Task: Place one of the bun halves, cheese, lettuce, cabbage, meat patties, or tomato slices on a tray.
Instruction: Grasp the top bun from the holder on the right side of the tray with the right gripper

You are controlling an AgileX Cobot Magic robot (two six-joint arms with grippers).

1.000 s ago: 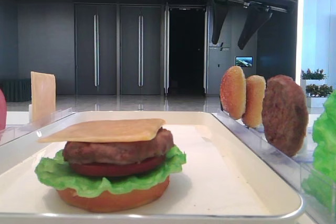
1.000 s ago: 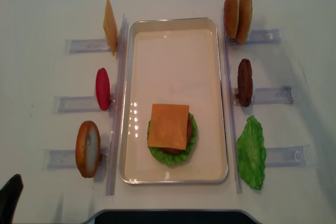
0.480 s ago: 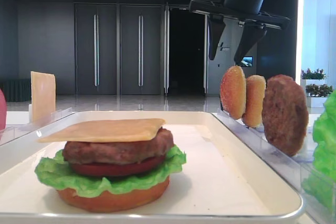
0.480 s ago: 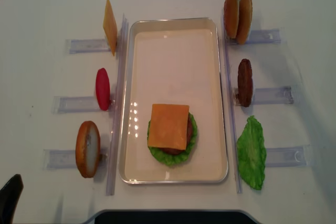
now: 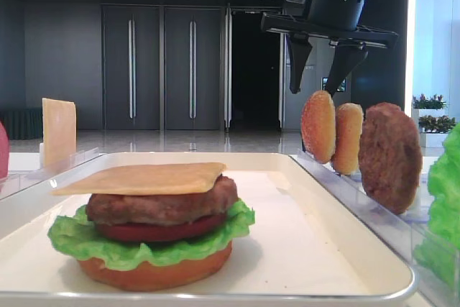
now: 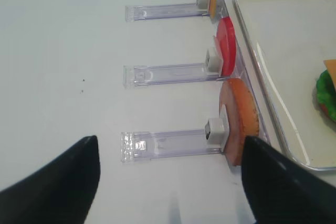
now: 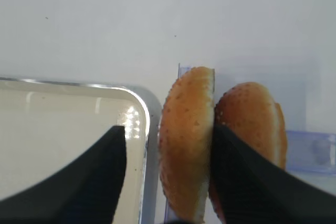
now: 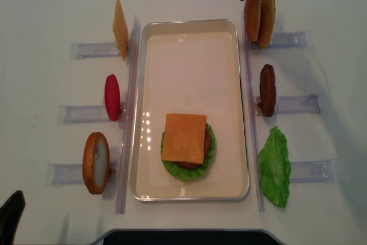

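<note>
Right end effector (image 5: 317,91) open, fingers straddling the nearer bun half (image 7: 186,140)

A white worktop (image 8: 51,4) carries clear plastic racks (image 8: 86,50) in rows along both sides. Behind it stands a dark hall with tall double doors (image 5: 162,66), a small lit screen (image 5: 333,84), and potted plants (image 5: 429,102) at the right.
</note>
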